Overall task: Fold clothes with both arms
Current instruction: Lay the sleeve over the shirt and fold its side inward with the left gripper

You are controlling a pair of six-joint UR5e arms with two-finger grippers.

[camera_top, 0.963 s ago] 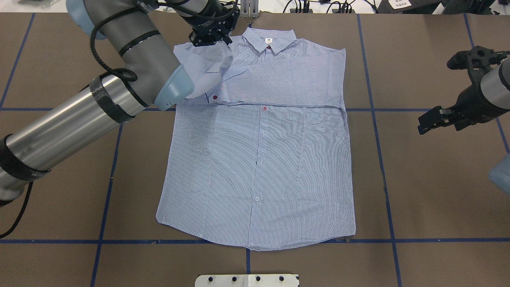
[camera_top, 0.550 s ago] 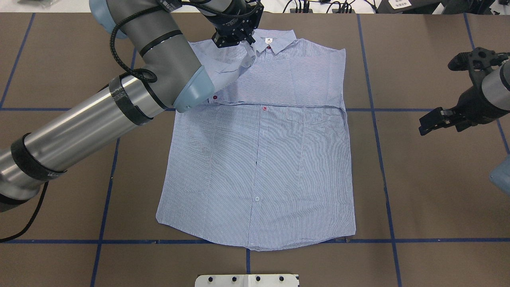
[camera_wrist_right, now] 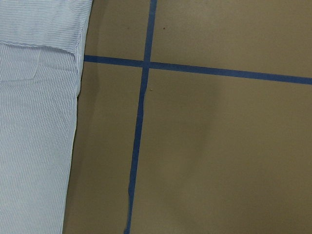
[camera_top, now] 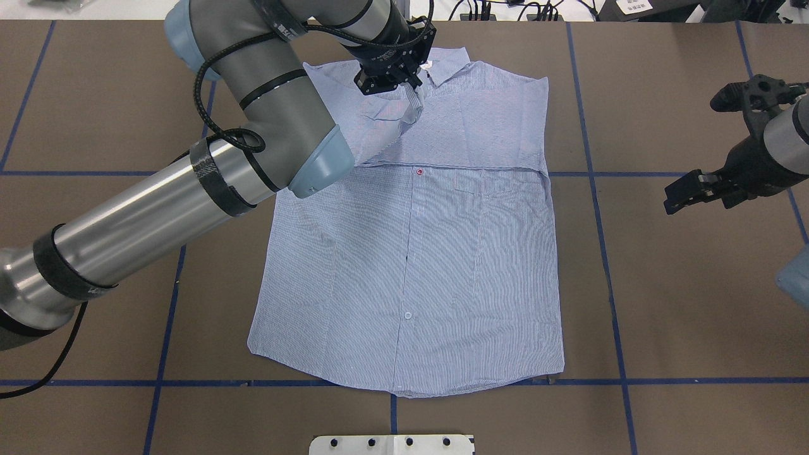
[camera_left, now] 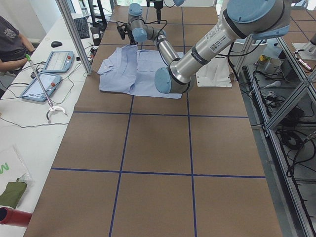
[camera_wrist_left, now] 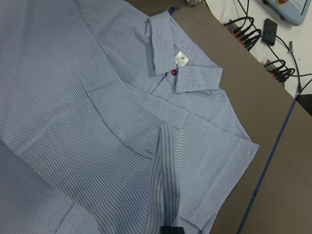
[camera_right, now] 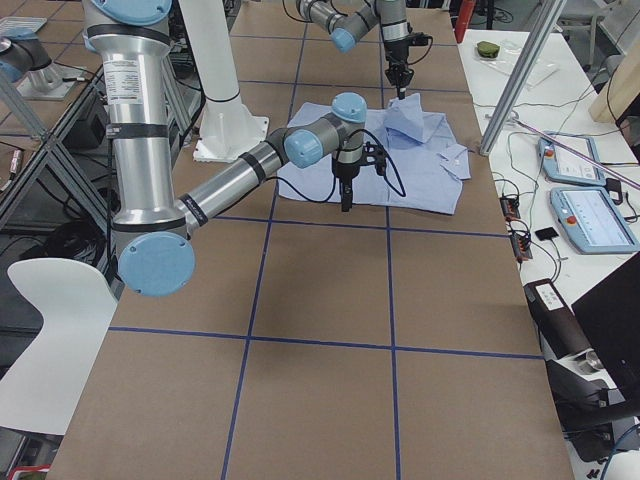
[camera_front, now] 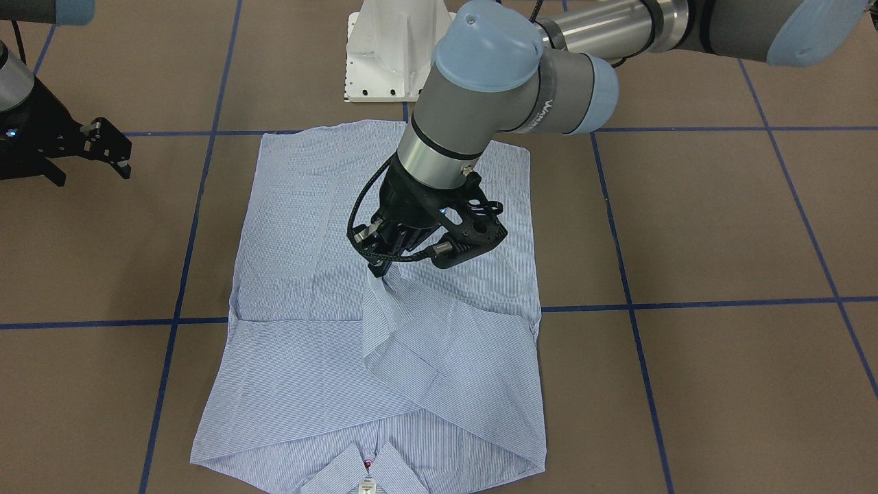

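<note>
Brown surface [camera_top: 695, 316], gridded with blue tape [camera_top: 622, 354], shows in every view. The left hand [camera_front: 377, 269] is clamped tight on the end of a sleeve [camera_front: 384, 322] and holds it up off the shirt [camera_top: 411, 272], so the cloth rises in a narrow ridge to the fingertips. Seen from overhead, this hand is at the shirt's 12 o'clock end, just at 9 o'clock of the collar [camera_top: 450, 63]. The shirt lies flat and front up at mid-surface, with its hem toward 6 o'clock. The other sleeve [camera_top: 480, 136] is folded across the chest. The right hand [camera_top: 677, 197] hangs with fingers apparently parted and empty over bare surface at the shirt's 3 o'clock, well apart from it.
</note>
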